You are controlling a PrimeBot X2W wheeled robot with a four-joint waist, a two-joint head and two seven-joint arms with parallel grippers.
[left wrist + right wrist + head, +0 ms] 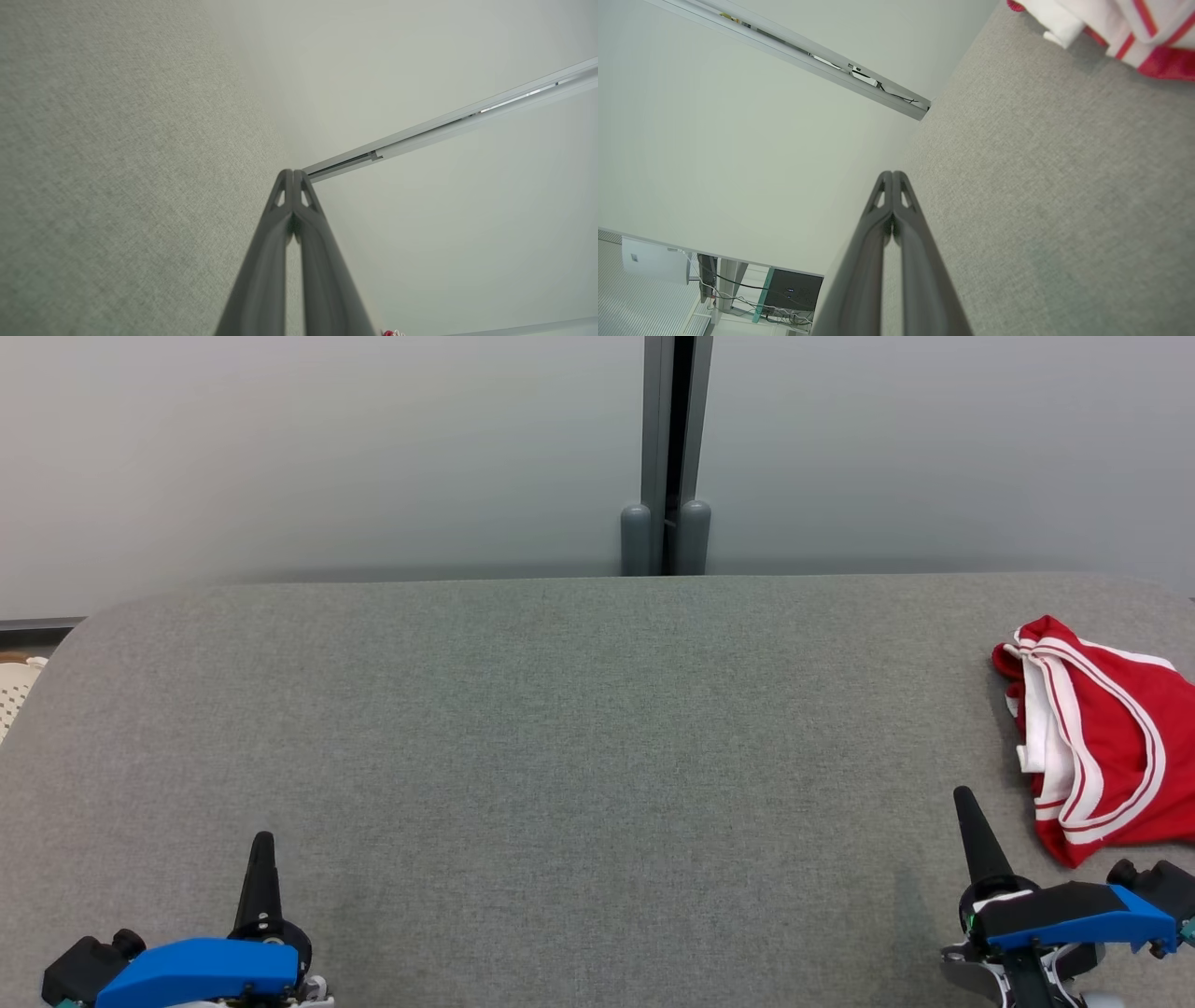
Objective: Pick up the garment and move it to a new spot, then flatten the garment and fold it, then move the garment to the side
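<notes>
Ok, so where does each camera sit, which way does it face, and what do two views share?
Head view: on the head, facing forward and down over the grey table to the wall; left fingers lower left, right fingers lower right.
Left wrist view: on the left wrist, along the shut left fingers, towards table and wall.
Right wrist view: on the right wrist, along the shut right fingers, over the table.
Shared: head and right wrist views both show the red garment.
</notes>
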